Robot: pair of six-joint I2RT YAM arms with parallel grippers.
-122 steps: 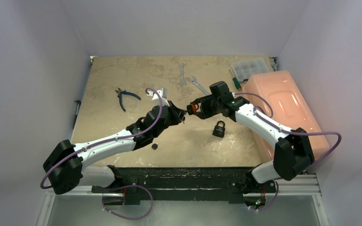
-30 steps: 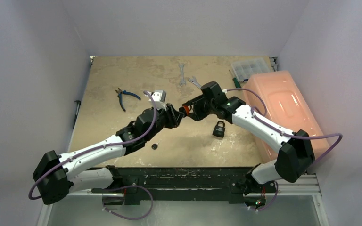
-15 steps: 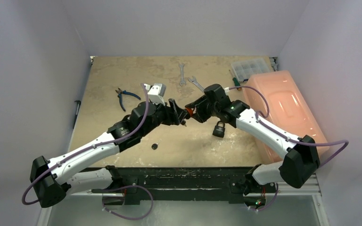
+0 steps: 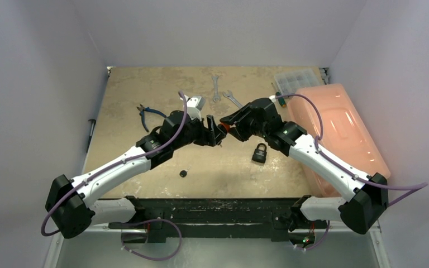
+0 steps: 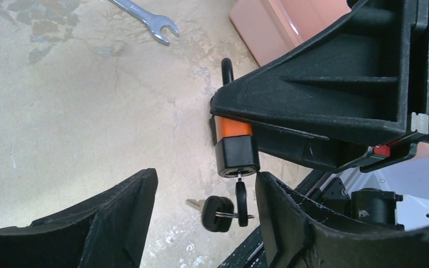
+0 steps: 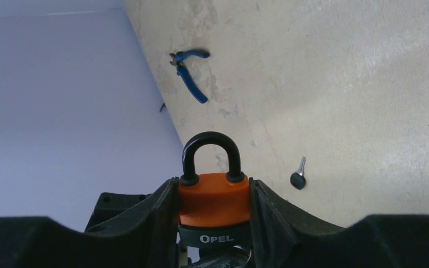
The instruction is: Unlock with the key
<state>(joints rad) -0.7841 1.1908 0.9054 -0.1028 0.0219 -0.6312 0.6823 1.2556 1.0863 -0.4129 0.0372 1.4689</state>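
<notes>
My right gripper point(image 6: 214, 196) is shut on an orange padlock point(image 6: 214, 201) with a black base and holds it above the table; its black shackle point(image 6: 210, 149) stands closed. In the left wrist view the padlock point(image 5: 234, 146) hangs keyhole-down. A black-headed key point(image 5: 241, 202) sits in the keyhole, and a second key point(image 5: 217, 213) dangles from the same ring. My left gripper point(image 5: 205, 184) is open, its fingers point(image 5: 290, 218) on either side of the keys, and only its right finger may be touching them. In the top view the two grippers point(image 4: 217, 133) meet mid-table.
A black padlock point(image 4: 260, 152) and a loose key point(image 4: 183, 173) lie on the table nearer the arms. Blue pliers point(image 4: 148, 114) are at the left, two wrenches point(image 4: 216, 88) and a parts box point(image 4: 296, 81) at the back. A pink bin point(image 4: 335, 128) fills the right side.
My left gripper has opened and let go of the key, which stays in the keyhole. Both grippers have risen slightly.
</notes>
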